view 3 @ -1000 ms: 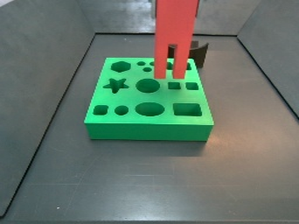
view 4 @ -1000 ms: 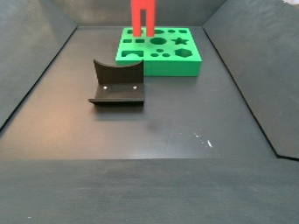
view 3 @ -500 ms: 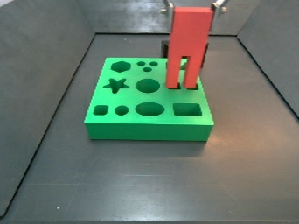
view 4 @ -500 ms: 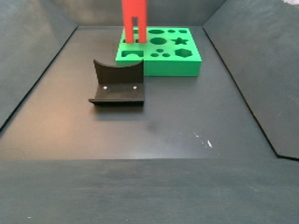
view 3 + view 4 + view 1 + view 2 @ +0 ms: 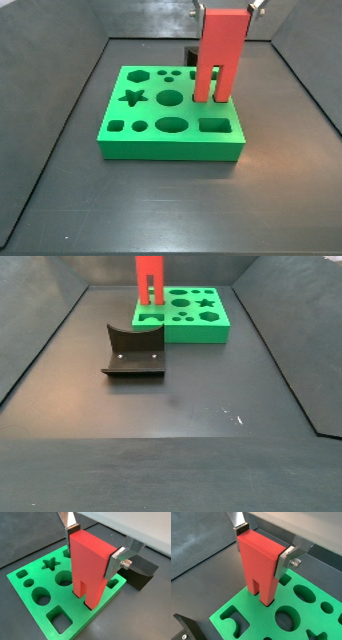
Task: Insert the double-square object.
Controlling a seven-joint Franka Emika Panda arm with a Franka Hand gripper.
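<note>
The double-square object [image 5: 221, 55] is a tall red block with two legs and a slot between them. It hangs upright, legs down, and also shows in the other side view [image 5: 150, 278] and in both wrist views [image 5: 90, 567] [image 5: 258, 567]. My gripper [image 5: 95, 544] [image 5: 264, 543] is shut on its solid upper part, and in a side view the gripper [image 5: 226, 8] is at the block's top. The leg tips are close over the green board [image 5: 174, 148] [image 5: 181, 336] near its two small square holes. I cannot tell whether they touch.
The green board [image 5: 83, 612] [image 5: 261, 619] has several other holes: a star, circles, an oval and squares. The dark fixture [image 5: 131, 351] stands on the floor beside the board and also shows in other views [image 5: 140, 574] [image 5: 184, 629] [image 5: 190, 55]. Grey walls enclose the dark floor.
The gripper has carried the red block sideways across the board and lowered it, so its top now shows in a side view. The board and the fixture have not moved.
</note>
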